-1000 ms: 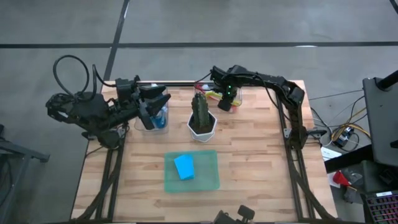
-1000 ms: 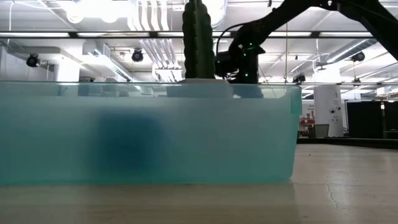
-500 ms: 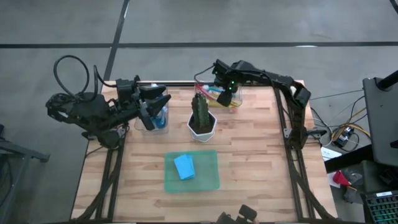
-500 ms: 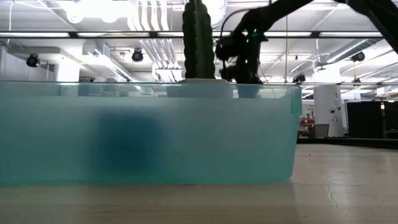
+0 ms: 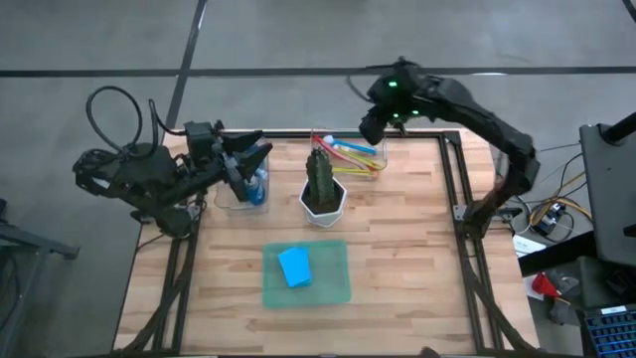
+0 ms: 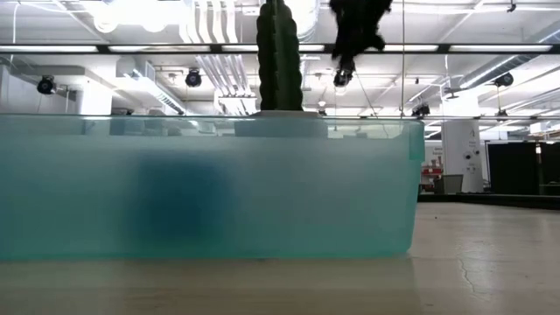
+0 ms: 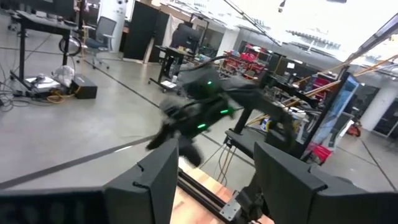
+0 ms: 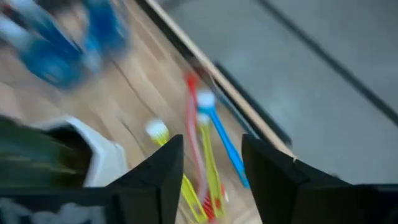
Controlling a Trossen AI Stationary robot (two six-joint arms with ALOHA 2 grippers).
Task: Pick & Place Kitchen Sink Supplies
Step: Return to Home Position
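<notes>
Clear plastic makes up both bins at the rear of the table [image 5: 397, 259]. The left bin [image 5: 231, 199] holds blue soap bottles [image 5: 256, 187] with white caps. The right bin [image 5: 370, 169] holds the brushes [image 5: 350, 157]: red-pink, blue and yellow ones lying side by side, heads toward the cactus [image 5: 319, 176]. The cactus stands in a white pot [image 5: 324, 207] between the two bins. Nearer the front, a light-blue sponge [image 5: 293, 267] lies in the green tub [image 5: 333, 288], toward its left half.

The right gripper [image 5: 370, 127] hangs high, past the table's rear edge and just behind the right bin. Its fingers [image 8: 158, 180] are partly open with nothing between them. The left gripper [image 5: 248, 164] hovers over the left bin, jaws also parted and empty.

A second ago the right gripper was low over the brushes. It has since lifted and drawn back, and in the low view it has climbed to the top edge. The left arm, sponge, bottles and brushes lie as they did.

The table is pale butcher-block wood on a dark frame. It stands on a grey floor [image 5: 298, 40] crossed by dark lines. Beyond it is a workshop hall with strip lights, ceiling ducts and desks.
</notes>
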